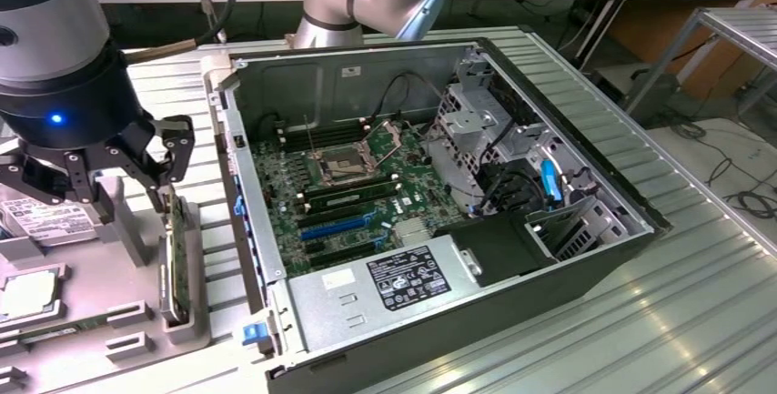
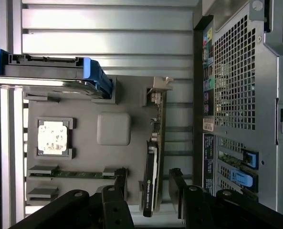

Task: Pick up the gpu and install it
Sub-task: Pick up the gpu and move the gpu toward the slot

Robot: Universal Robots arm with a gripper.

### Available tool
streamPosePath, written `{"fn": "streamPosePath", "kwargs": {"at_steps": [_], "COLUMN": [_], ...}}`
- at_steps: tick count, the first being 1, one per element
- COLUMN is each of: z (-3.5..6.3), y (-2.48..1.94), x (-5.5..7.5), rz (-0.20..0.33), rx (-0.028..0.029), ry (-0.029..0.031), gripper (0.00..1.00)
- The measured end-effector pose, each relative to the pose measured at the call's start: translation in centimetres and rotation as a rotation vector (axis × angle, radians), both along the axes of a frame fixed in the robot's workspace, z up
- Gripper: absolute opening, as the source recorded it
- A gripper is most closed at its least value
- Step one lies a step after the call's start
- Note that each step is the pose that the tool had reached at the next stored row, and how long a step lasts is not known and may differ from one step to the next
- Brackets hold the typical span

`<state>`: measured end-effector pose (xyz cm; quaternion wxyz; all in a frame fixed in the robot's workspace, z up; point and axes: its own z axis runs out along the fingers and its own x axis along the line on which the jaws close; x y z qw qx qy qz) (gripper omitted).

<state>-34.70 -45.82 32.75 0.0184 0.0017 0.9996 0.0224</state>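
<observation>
The gpu (image 1: pixel 176 248) (image 2: pixel 154 143) was a thin flat rectangular card with a green circuit board and a black face on 1 side. It stood upright on its long edge in a slot of the grey plastic holder tray (image 1: pixel 91 257) (image 2: pixel 84 102), at the exterior view's left, just beside the open black computer case (image 1: pixel 583 276). A small silver metal bracket (image 2: pixel 160 85) closed 1 end of the card.

The black robot gripper (image 1: pixel 122 185) (image 2: pixel 148 175) hung over the card with its jaws released and wide. In the wrist view, 2 dark fingers (image 2: pixel 121 183) stood on the 2 sides of the card, with a clear gap between each finger and the card, so nothing was grasped.

On the same tray lay a square silver processor chip (image 2: pixel 52 137) and a long narrow green memory stick (image 2: pixel 79 174). Inside the case, the green motherboard (image 1: pixel 352 185) lay flat.
</observation>
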Motion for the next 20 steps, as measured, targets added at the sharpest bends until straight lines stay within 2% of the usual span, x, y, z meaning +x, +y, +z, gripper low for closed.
{"fn": "streamPosePath", "kwargs": {"at_steps": [8,13,20], "z": [-0.99,-1.56,-2.68], "y": [-0.02,-0.46,-0.70], "x": [0.0,0.0,0.0], "rz": [-0.008,-0.007,-0.008], "rx": [-0.0003,-0.0001,0.0000], "ry": [0.0002,0.0001,0.0000], "gripper": [0.48,0.48,0.48]}}
